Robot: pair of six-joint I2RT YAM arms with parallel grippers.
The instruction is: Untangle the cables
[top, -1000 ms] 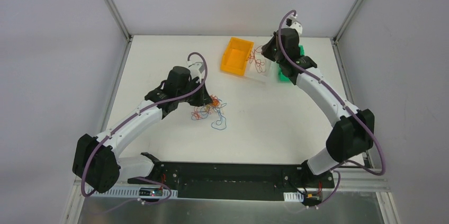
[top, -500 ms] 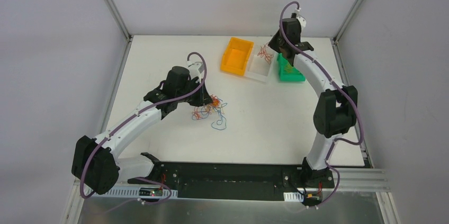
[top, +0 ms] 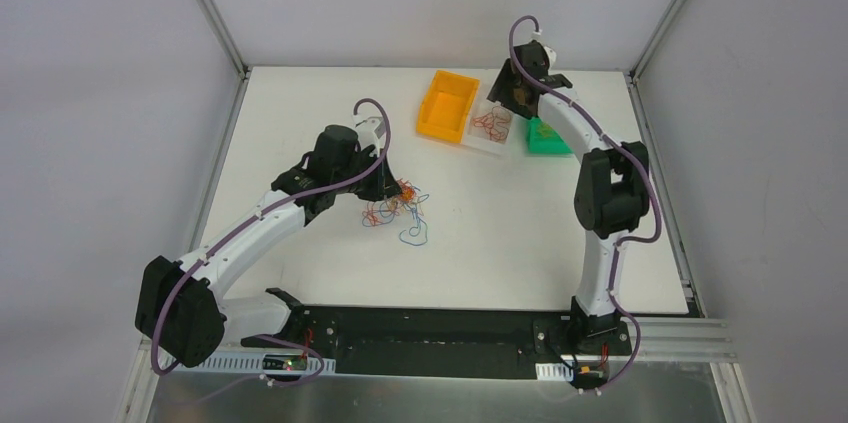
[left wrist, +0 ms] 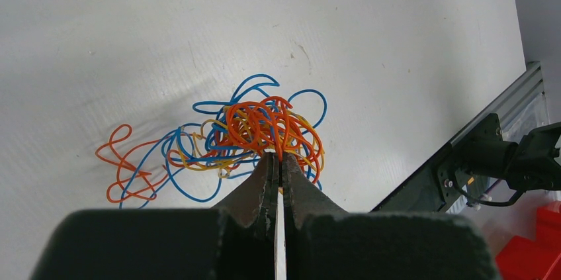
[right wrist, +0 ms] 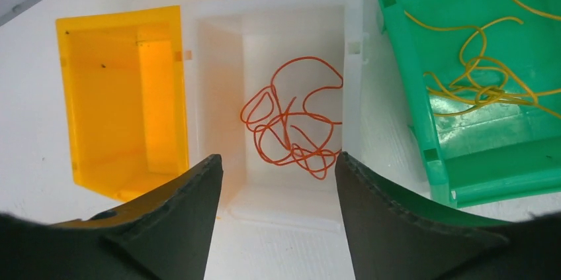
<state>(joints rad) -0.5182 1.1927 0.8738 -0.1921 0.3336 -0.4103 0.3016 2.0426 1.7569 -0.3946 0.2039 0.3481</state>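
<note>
A small clump of cables (left wrist: 258, 128) is seen hanging over the white, faintly grained table (left wrist: 132, 28), near its middle and in front of the left arm. The clump is made of hair-thin, curly wires. A dense orange knot is found at the centre, blue loops are spread around it, some yellow strands are mixed inside, and one flat orange loop is stretched out to the side. The left gripper (left wrist: 278, 159) is held at the near edge of the orange knot. Its two dark, tapered fingers are pressed together with only a thin slit between them, and orange strands are pinched at the tips.

At the far side of the table three small rectangular bins of smooth plastic are placed in a row. The yellow bin (right wrist: 119, 94) is set against the white bin (right wrist: 291, 35), and the green bin (right wrist: 463, 154) is just beside the white one, slightly turned. One thin orange wire (right wrist: 291, 128) is laid in loose round loops on the floor of the white bin. A thin yellow wire (right wrist: 476, 75) is curled in the green bin.

The right gripper (right wrist: 278, 157) is held above the white bin. Its matte black, rough-looking fingers are spread wide and nothing is gripped between them. The orange wire is seen through the gap, lower down and apart from them.
</note>
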